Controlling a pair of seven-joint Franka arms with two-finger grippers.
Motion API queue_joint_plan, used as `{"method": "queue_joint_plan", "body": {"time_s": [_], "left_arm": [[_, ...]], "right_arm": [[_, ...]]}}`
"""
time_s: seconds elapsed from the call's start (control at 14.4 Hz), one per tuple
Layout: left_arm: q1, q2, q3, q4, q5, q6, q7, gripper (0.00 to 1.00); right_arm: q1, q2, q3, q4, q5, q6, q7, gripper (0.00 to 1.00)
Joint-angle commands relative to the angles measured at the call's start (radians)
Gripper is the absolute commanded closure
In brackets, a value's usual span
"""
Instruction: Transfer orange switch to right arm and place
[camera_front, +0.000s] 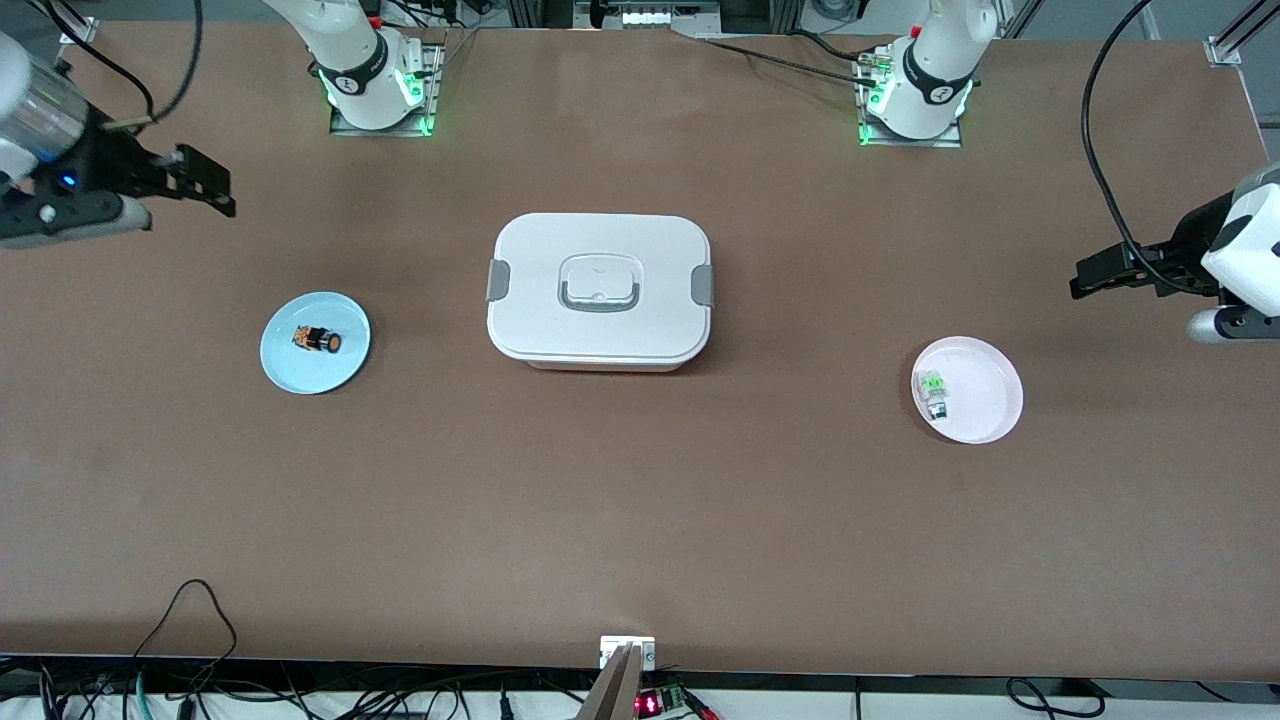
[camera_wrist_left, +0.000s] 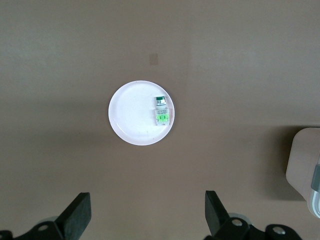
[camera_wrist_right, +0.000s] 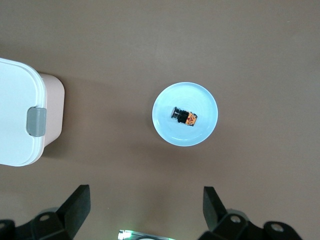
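Observation:
The orange switch (camera_front: 318, 340) lies on its side on a light blue plate (camera_front: 285, 375) toward the right arm's end of the table. It also shows in the right wrist view (camera_wrist_right: 183, 116), on the same plate (camera_wrist_right: 205, 130). My right gripper (camera_front: 215, 185) is open and empty, up over bare table at the right arm's end, apart from the plate; the right wrist view shows it too (camera_wrist_right: 145, 192). My left gripper (camera_front: 1082, 278) is open and empty over the table at the left arm's end, and shows in the left wrist view (camera_wrist_left: 147, 197).
A white lidded box (camera_front: 600, 290) with grey latches stands mid-table, and shows in the right wrist view (camera_wrist_right: 15, 110). A pale pink plate (camera_front: 990, 400) toward the left arm's end holds a small green-and-clear part (camera_front: 934, 393), seen in the left wrist view (camera_wrist_left: 160, 111).

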Motion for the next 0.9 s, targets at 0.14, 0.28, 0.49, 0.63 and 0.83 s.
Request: {"method": "queue_joint_plan", "body": {"time_s": [0.14,0.28,0.49,0.63,0.83], "left_arm": [[0.002,-0.003,-0.001,0.005,-0.019,-0.011,-0.005,0.00],[0.003,-0.003,-0.001,0.005,-0.021,-0.011,-0.005,0.00],[0.008,-0.003,0.001,0.005,-0.027,-0.012,-0.005,0.00],[0.009,-0.003,0.001,0.005,-0.029,-0.011,-0.005,0.00],[0.009,-0.003,0.002,0.005,-0.029,-0.012,-0.005,0.00]], "right_arm": [[-0.030,-0.002,0.026,0.058,-0.009,-0.014,0.024,0.00],[-0.030,0.001,0.026,0.060,-0.008,-0.014,0.024,0.00],[-0.030,0.013,0.027,0.076,-0.003,-0.009,0.028,0.00],[-0.030,0.027,0.027,0.102,-0.008,-0.014,0.024,0.00],[-0.030,0.033,0.027,0.118,-0.009,-0.020,0.024,0.00]]}}
